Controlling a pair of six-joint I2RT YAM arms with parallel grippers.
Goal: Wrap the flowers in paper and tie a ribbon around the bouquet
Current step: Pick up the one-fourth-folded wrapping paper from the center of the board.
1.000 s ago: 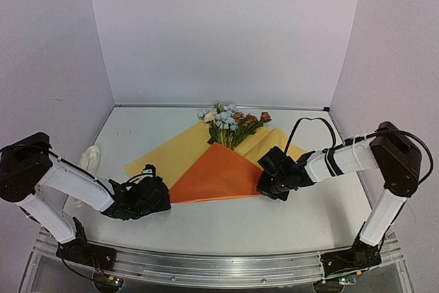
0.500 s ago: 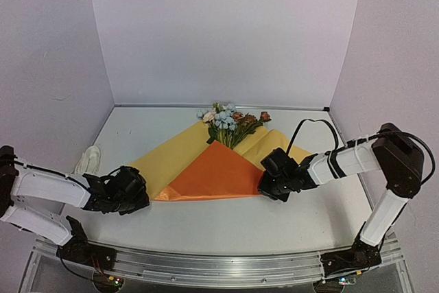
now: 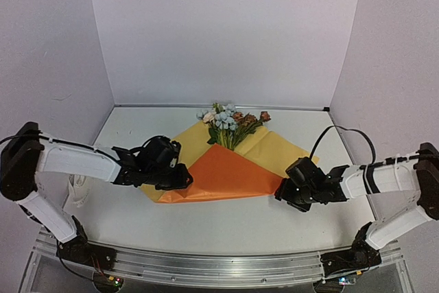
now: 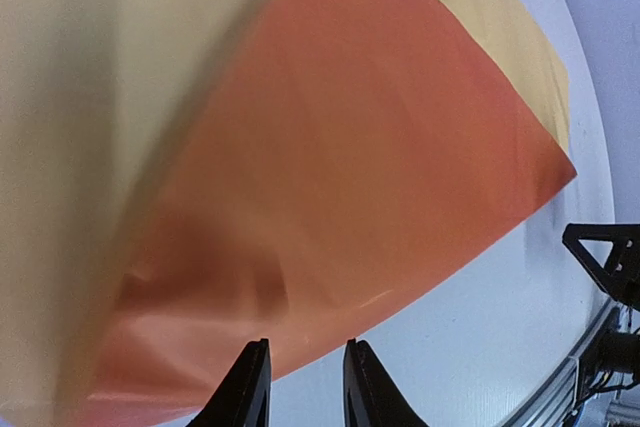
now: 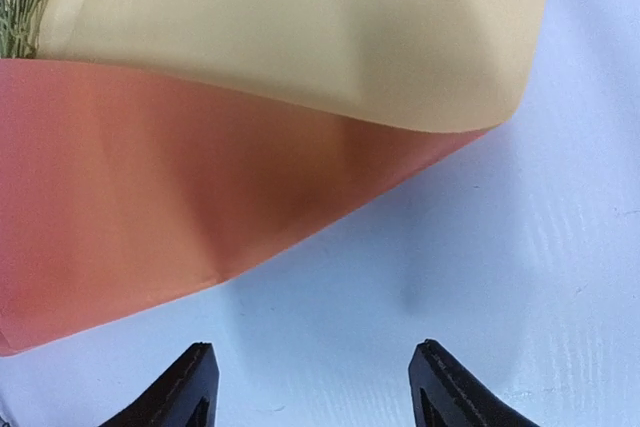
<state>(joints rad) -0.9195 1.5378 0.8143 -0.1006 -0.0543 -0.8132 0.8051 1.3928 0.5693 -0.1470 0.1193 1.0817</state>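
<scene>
Paper (image 3: 226,173) lies in the middle of the tabletop (image 3: 226,228), its orange face folded over yellow panels that spread to both sides, with the flowers (image 3: 230,123) poking out at its far end. The left pincer (image 4: 306,349) sits at the fold's near left corner, slightly parted, the orange edge just at its tips and nothing seen clamped between them; the right pincer (image 5: 312,349) stands wide open over the tabletop just off the right corner, holding nothing. The ribbon (image 3: 77,190) lies far left, partly behind the left arm (image 3: 75,162).
</scene>
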